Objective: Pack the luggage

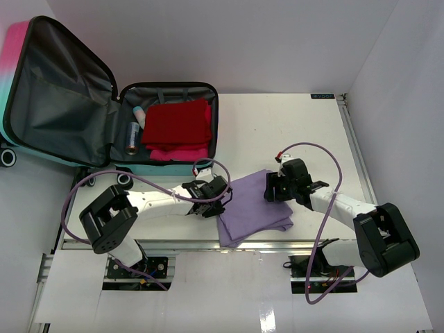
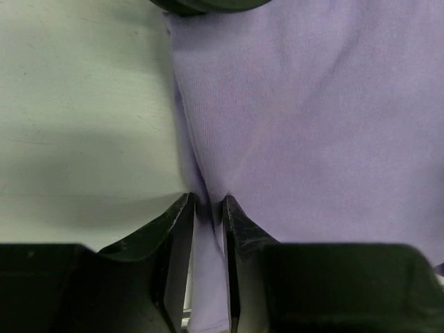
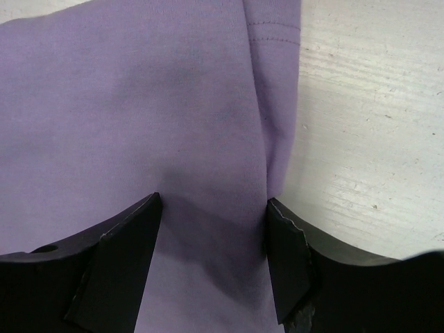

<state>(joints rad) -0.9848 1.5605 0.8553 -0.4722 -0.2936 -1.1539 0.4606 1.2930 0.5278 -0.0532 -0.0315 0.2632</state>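
Observation:
The luggage (image 1: pixel 41 142), pink-to-teal with dark grey lining, lies open at the back left, its lid up. Inside are folded red and pink cloths (image 1: pixel 177 128), a small bottle and a can. A folded purple cloth (image 1: pixel 255 207) lies on the table between the arms. My left gripper (image 1: pixel 220 196) is slightly open around the cloth's left edge, which lies between the fingers in the left wrist view (image 2: pixel 208 201). My right gripper (image 1: pixel 272 187) is open, its jaws wide apart over the cloth's right edge (image 3: pixel 208 173).
The white table (image 1: pixel 277 125) has a rail (image 1: pixel 354 146) along its right side and walls close behind and to the right. Purple cables (image 1: pixel 326 159) loop from both arms. The suitcase's black wheels (image 1: pixel 8 158) stick out at the far left.

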